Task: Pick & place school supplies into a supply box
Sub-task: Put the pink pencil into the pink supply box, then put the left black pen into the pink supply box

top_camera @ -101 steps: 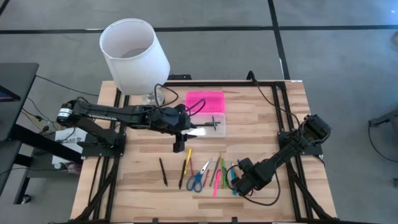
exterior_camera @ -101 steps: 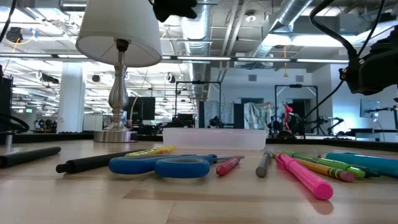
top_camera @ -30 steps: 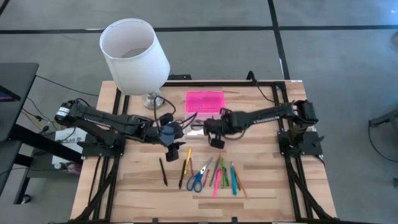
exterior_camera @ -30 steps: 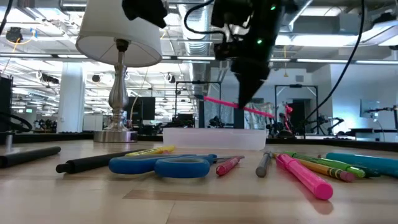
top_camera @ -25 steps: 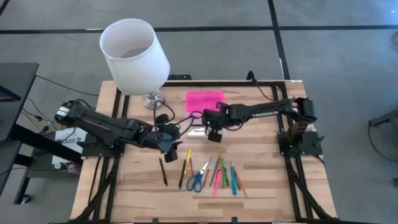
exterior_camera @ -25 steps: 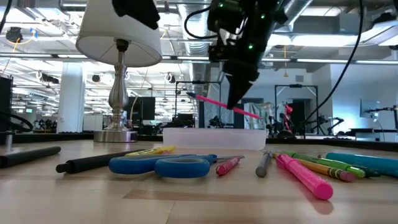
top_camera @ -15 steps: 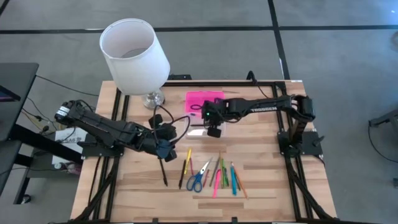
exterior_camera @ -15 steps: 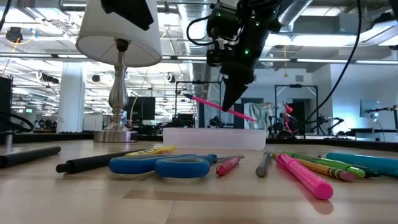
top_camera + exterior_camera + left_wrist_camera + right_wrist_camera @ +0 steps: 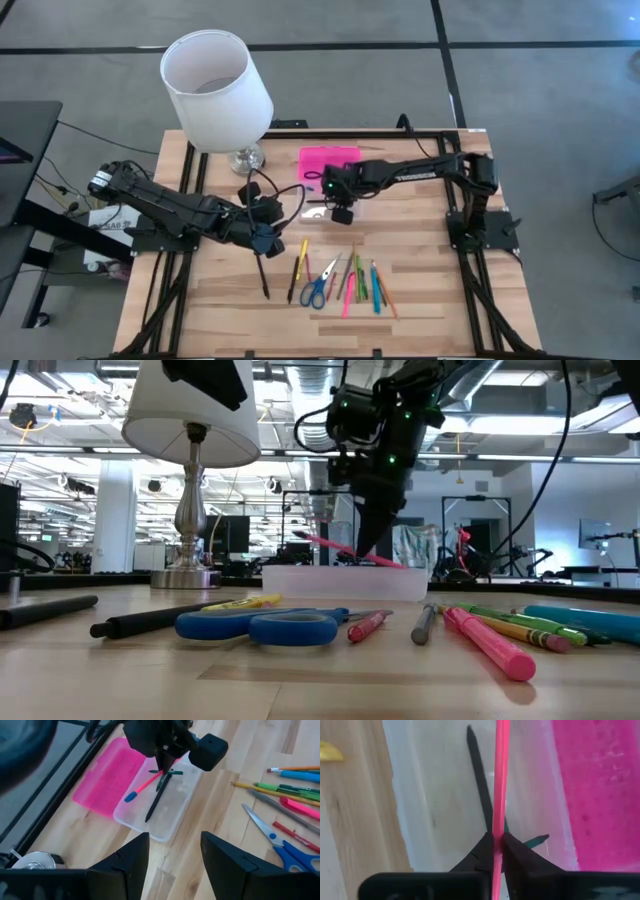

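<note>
The supply box lies open at the table's far middle, its pink lid (image 9: 330, 160) flat beside the clear base (image 9: 335, 208). A black pen (image 9: 480, 785) lies in the base. My right gripper (image 9: 341, 207) hangs over the base, shut on a pink pen (image 9: 345, 550). My left gripper (image 9: 262, 240) is open above bare wood, left of the row of supplies (image 9: 340, 280). That row holds blue-handled scissors (image 9: 260, 626), a pink marker (image 9: 490, 645) and several pens. A lone black pen (image 9: 262, 277) lies left of the row. My right gripper pinches the pink pen's shaft (image 9: 498, 827) between its two fingertips (image 9: 485, 851), about mid-length. The fingers come from above, pointing down, and lie across the pen. The pen is tilted over the clear base, blue-capped end (image 9: 131, 796) higher. Whether its low end touches the base I cannot tell.
A lamp with a white shade (image 9: 215, 80) stands at the far left corner, its metal base (image 9: 185, 575) close to the box. Dark frame rails (image 9: 455, 190) run along the table's sides. Bare wood lies at the near edge and between box and row.
My right gripper has lifted the pink pen and carried it toward the far edge, over the clear base. My left gripper has moved toward the table's left, away from the box, staying open.
</note>
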You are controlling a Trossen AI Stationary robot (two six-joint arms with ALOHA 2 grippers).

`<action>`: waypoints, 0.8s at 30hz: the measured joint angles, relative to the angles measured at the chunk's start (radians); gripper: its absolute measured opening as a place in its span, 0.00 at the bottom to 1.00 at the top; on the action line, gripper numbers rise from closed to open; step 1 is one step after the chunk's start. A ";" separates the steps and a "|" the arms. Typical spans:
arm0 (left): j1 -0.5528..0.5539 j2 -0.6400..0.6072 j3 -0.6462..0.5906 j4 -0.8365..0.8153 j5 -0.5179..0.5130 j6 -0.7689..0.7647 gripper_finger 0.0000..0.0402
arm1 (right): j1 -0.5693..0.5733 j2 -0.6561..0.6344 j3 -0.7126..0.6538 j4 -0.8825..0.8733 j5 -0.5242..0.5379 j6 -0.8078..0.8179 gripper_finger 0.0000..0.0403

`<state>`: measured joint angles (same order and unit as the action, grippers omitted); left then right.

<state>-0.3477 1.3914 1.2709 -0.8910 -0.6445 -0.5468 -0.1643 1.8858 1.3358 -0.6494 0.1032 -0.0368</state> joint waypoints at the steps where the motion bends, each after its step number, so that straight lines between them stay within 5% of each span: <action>1: 0.000 0.000 0.000 -0.002 0.000 0.000 0.43 | -0.002 0.000 0.000 0.000 0.000 0.010 0.06; 15: 0.003 0.000 0.000 -0.012 0.000 0.017 0.43 | -0.025 -0.013 0.000 -0.020 -0.079 0.106 0.28; 24: 0.003 0.000 0.000 -0.018 -0.026 0.042 0.43 | 0.014 -0.144 0.000 0.032 -0.055 0.140 0.30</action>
<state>-0.3443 1.3914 1.2709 -0.9085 -0.6709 -0.5053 -0.1500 1.7422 1.3354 -0.6173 0.0485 0.1027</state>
